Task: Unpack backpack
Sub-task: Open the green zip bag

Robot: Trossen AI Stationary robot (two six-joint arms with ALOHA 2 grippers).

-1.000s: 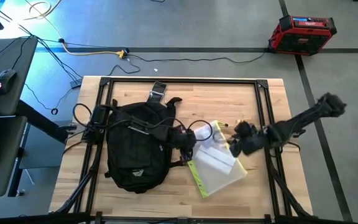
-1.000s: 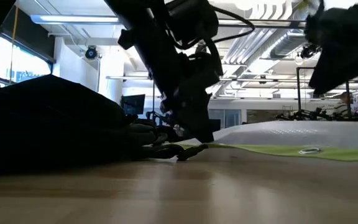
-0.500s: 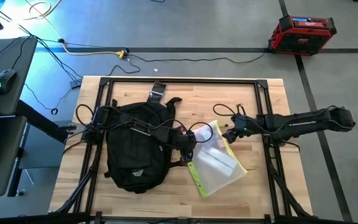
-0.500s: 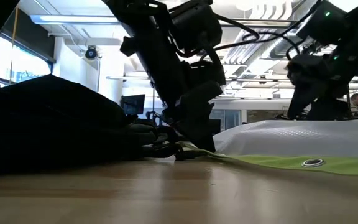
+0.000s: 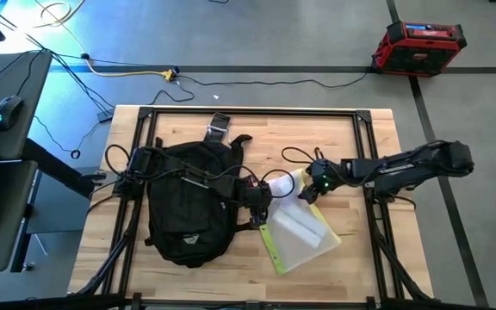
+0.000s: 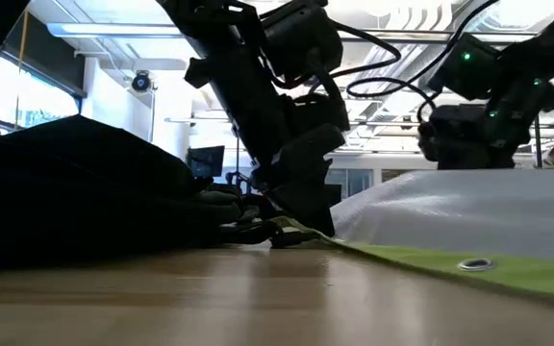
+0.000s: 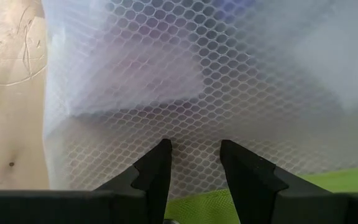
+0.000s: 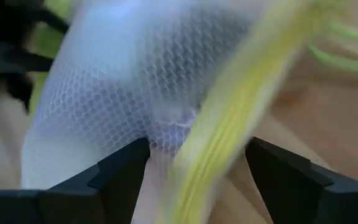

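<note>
backpack (image 5: pixel 188 207): lies on the desk (image 5: pixel 377 258), long axis running from the desk's far edge to its near edge
pouch (image 5: pixel 300 226): just beside backpack, on its right
left gripper (image 5: pixel 259 207): between backpack and pouch, open astride the pouch's edge
right gripper (image 5: pixel 313 186): at pouch's far corner, fingers apart astride the yellow trim
nearer arm to backpack: left

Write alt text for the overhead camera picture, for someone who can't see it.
Seen from above, a black backpack lies on the left of a wooden table, with a translucent mesh pouch trimmed in neon yellow beside it. The left gripper sits at the pouch's left edge, and the right gripper reaches its far corner, jaws open.
</note>
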